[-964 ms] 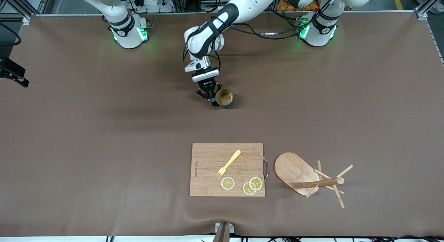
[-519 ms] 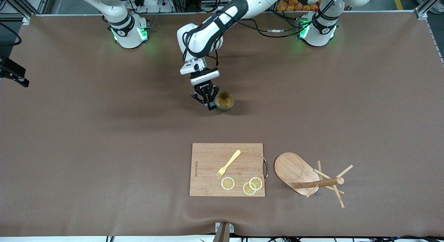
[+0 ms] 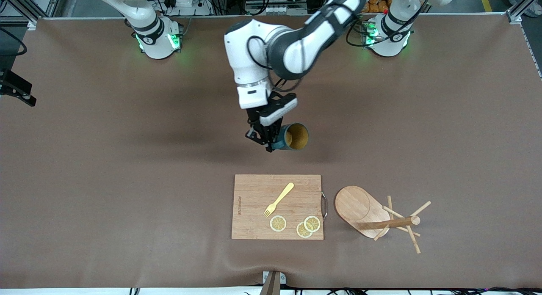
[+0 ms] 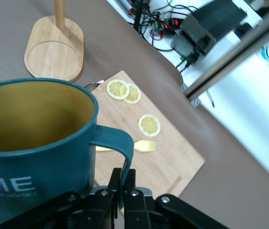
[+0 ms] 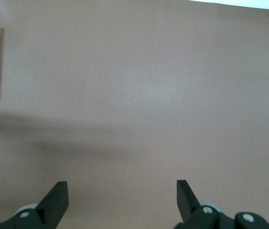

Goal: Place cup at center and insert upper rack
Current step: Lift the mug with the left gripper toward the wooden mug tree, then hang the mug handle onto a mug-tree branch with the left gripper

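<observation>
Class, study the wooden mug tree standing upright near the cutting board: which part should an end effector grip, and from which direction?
Grip the central post of the mug tree from the side, probably on the bare stretch between its oval base and the pegs. The tree stands upright, so the post rises from the table with room either side; the base is too broad and the pegs look thin.

Left gripper [image 4: 123,191] clamped on handle of the cup [image 4: 34,143]; teal mug w/ yellow inside, white letters "ME" showing on its wall. Below it: cutting board [image 4: 172,152] w/ three lemon slices [image 4: 149,125], two of them overlapping, and a yellow fork [image 4: 146,146] partly hidden by the handle. Upper rack [image 4: 54,52] just beside the board's metal handle, oval base and post base visible.
</observation>
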